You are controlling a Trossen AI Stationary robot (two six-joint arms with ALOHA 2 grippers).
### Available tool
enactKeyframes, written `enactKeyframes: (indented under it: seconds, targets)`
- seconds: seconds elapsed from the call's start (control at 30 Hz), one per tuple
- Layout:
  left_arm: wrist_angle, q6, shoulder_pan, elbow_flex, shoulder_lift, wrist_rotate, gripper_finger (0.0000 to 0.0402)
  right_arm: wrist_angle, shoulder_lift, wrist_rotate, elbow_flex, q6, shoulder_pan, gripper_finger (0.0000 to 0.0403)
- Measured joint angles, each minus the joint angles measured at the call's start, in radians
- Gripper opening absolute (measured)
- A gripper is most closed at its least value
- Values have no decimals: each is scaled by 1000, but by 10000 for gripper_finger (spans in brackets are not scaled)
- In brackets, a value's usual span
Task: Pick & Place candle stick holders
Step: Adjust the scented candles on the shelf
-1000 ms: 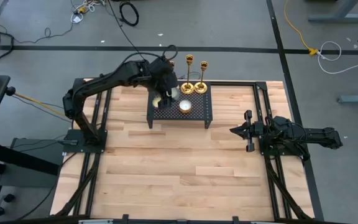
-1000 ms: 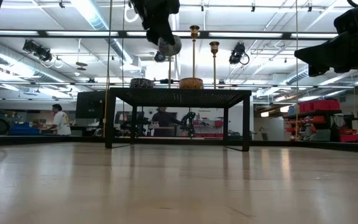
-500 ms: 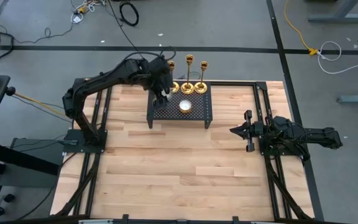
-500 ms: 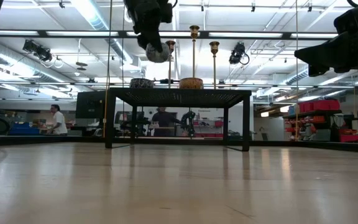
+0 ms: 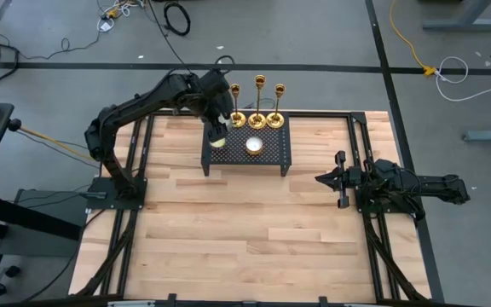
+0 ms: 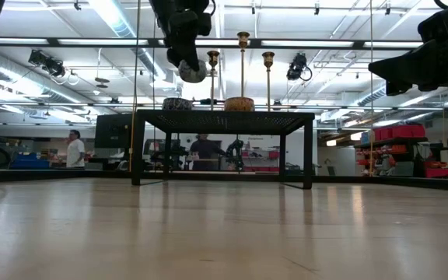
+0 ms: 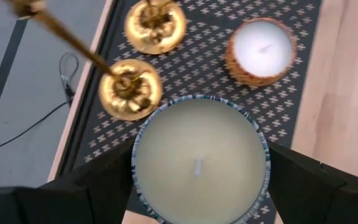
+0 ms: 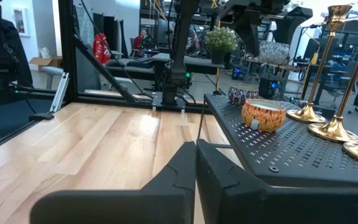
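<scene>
Three gold candle stick holders [image 5: 257, 118] stand on their round bases along the far edge of a black mesh rack [image 5: 271, 158]. Two of these bases [image 7: 131, 89] show in the left wrist view. My left gripper [image 5: 217, 136] hangs over the rack's left end, shut on a wide jar candle [image 7: 201, 158] with cream wax and a blue-white rim. In the low view the jar [image 6: 193, 71] is well above the rack top. My right gripper [image 5: 320, 179] waits shut at the table's right side, level, with nothing in it. My left gripper holds the jar candle by its round side wall [image 7: 135, 168], one finger [image 7: 98, 186] on each side, across its full width. The fingers come steeply from above. The jar is lifted clear of the rack, its wax face up.
A small orange candle [image 5: 253, 146] sits on the rack's middle, and a dark patterned jar [image 8: 244, 94] stands near its left end. Bare wooden table [image 5: 245, 230] lies in front of the rack. A person [image 6: 75, 149] stands far off in the room.
My left gripper has carried the jar candle toward the table's left, from near the candle stick holders to the rack's left end, sinking a little. This uncovers the leftmost holder in the high view. The jar stays in the hold.
</scene>
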Motion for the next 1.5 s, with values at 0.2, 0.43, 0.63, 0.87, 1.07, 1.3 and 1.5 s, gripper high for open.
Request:
enactKeyframes:
  seconds: [0.2, 0.43, 0.63, 0.87, 1.07, 1.3, 1.5]
  targets:
    - [-14, 1, 44, 0, 0, -1, 319, 0, 0, 0, 0, 0, 0, 13]
    - [-7, 3, 90, -42, 0, -1, 319, 0, 0, 0, 0, 0, 0, 13]
    - [42, 3, 132, -129, 0, 0, 319, 0, 0, 0, 0, 0, 0, 13]
    - [118, 5, 179, -181, 0, 0, 319, 0, 0, 0, 0, 0, 0, 13]
    - [154, 10, 207, -224, 0, 0, 319, 0, 0, 0, 0, 0, 0, 13]
    - [224, 9, 220, -289, 2, 12, 319, 0, 0, 0, 0, 0, 0, 13]
    - [273, 0, 219, -309, 3, 48, 319, 0, 0, 0, 0, 0, 0, 13]
